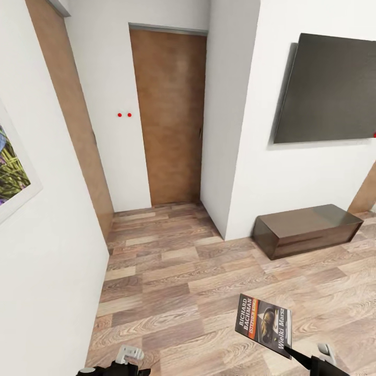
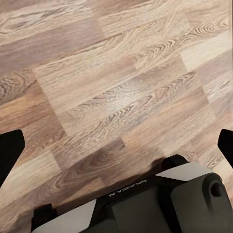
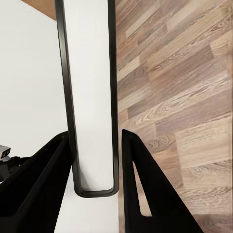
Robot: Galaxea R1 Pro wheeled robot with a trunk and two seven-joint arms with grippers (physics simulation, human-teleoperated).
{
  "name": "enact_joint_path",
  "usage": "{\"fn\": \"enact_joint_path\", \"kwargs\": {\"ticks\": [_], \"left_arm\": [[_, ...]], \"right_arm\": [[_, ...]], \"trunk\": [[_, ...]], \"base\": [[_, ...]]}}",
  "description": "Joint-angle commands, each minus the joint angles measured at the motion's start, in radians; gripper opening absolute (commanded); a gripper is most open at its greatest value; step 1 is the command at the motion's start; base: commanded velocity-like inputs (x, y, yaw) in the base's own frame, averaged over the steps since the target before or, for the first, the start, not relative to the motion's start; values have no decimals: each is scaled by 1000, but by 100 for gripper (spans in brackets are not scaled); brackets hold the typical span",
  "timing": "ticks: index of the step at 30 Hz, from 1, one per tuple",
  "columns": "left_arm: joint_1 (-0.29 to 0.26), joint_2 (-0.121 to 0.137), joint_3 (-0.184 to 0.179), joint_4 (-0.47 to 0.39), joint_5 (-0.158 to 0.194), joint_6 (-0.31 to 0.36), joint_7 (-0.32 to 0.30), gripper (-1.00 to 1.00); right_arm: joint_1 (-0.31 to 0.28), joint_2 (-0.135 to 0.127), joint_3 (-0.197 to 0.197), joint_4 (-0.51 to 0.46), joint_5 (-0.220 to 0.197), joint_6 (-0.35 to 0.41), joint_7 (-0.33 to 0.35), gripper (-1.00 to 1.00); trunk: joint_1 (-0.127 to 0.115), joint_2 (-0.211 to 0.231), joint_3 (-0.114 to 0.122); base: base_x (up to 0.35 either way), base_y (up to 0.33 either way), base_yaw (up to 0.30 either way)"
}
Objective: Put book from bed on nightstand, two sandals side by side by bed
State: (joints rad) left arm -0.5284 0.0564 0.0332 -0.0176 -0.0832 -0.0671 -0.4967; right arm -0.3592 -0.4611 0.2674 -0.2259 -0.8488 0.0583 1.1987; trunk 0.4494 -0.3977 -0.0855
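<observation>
The book (image 1: 263, 324), dark with an orange band and white "Richard Bachman" lettering, hangs above the plank floor at the lower right of the head view. My right gripper (image 1: 295, 356) is shut on its lower corner. The right wrist view shows the book (image 3: 92, 87) edge-on, its pale pages in a dark rim, squeezed between the two black fingers (image 3: 141, 184). In the left wrist view my left gripper (image 2: 116, 145) is open over bare floor, with nothing between its fingertips. The bed, the nightstand and the sandals are out of view.
Ahead is a short corridor with a closed brown door (image 1: 169, 115). A white wall with a framed picture (image 1: 13, 172) stands close on the left. To the right, a long low dark brown cabinet (image 1: 305, 230) sits under a dark wall panel (image 1: 329, 89).
</observation>
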Motion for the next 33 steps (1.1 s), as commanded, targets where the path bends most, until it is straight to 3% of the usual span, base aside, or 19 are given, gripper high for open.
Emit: {"fn": "enact_joint_path", "kwargs": {"ticks": [1,33], "left_arm": [[-1,0,4,1,-9,-7,-2,100],[-1,0,4,0,-10,-7,-10,100]], "right_arm": [[-1,-1,7,0,-10,6,2,-100],[-1,0,7,0,-10,6,1,-100]], "trunk": [[1,-2,-2],[1,-2,-2]], "base": [[3,0,-200],[0,0,-199]]}}
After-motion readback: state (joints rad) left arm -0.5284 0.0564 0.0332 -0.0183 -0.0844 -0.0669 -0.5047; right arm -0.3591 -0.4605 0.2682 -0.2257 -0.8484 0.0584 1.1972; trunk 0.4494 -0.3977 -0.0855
